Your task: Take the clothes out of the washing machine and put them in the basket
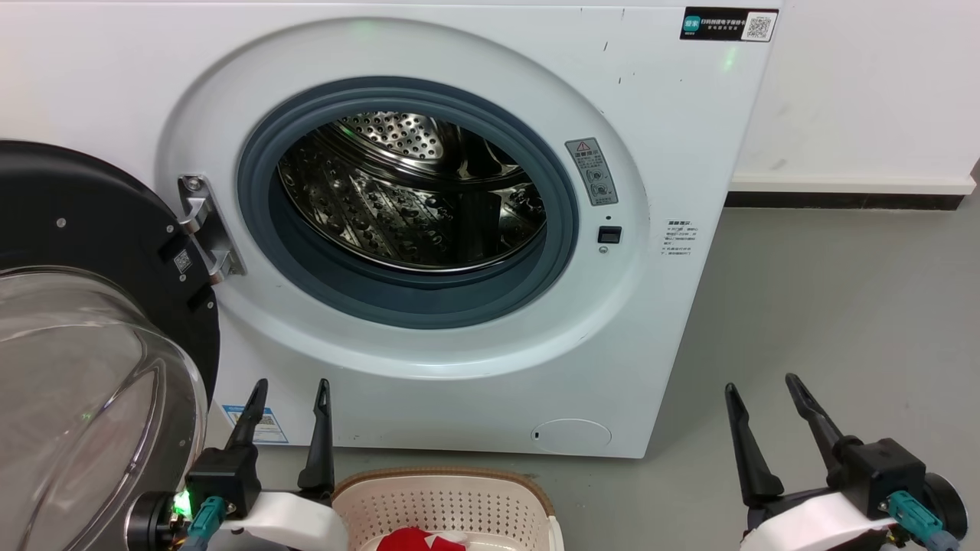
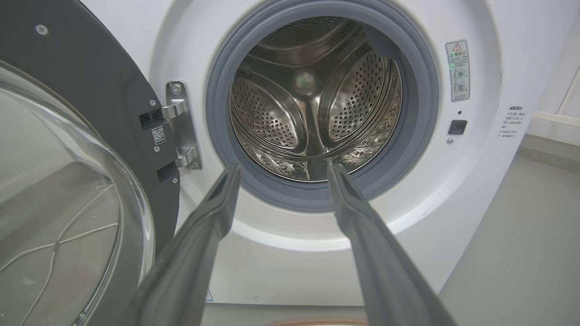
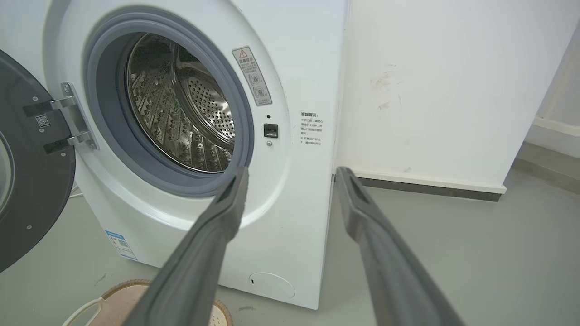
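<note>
Low at the near edge of the head view, a red garment with white trim lies in the basket before the washing machine. The left gripper and right gripper stand parted, holding nothing. The left wrist view looks into a bare steel drum. The right wrist view shows the basket rim, near left. Such jersey is probably light and limp, so a bunched fold suits pinching.

Grey smooth floor, widest stretch at 3 o'clock in the head view. White washing machine stands on it, filling 9 to 1 o'clock. Cream basket with a brown rim sits on the floor at 6 o'clock, near the machine's base. Dark skirting strip meets the floor at 2 o'clock, along the wall foot.
</note>
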Controlling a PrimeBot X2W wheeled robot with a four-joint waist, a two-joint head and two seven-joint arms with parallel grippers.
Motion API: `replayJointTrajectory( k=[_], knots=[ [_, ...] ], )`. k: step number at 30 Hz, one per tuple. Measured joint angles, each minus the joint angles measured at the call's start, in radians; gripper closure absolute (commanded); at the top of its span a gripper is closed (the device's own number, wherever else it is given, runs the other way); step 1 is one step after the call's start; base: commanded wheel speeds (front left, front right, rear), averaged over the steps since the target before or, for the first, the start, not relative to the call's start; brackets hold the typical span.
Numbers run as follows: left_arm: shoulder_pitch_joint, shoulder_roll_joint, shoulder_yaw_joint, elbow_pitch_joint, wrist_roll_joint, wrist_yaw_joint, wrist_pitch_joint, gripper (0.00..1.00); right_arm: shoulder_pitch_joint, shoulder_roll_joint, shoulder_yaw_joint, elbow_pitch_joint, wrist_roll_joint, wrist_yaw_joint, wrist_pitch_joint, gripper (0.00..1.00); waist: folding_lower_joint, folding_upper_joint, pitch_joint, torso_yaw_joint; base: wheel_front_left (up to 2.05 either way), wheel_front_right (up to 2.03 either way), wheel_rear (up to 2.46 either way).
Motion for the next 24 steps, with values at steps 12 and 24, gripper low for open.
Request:
replayJointTrajectory(
  k=[12, 24],
  knots=[
    [-0.016, 0.003, -0.003, 0.054, -0.03, -0.008, 0.01, 0.0, 0.01, 0.0, -0.024, 0.015, 0.006, 0.0, 0.008, 0.0, 0.0001, 0.0, 0.003, -0.02, 0.0, 0.0, 0.0],
    [-0.033, 0.011, -0.009, 0.08, -0.041, -0.004, 0.007, 0.0, 0.01, 0.0, -0.022, 0.026, 0.014, 0.0, 0.01, 0.0, 0.0001, 0.0, 0.01, -0.037, 0.0, 0.0, 0.0]
  ],
)
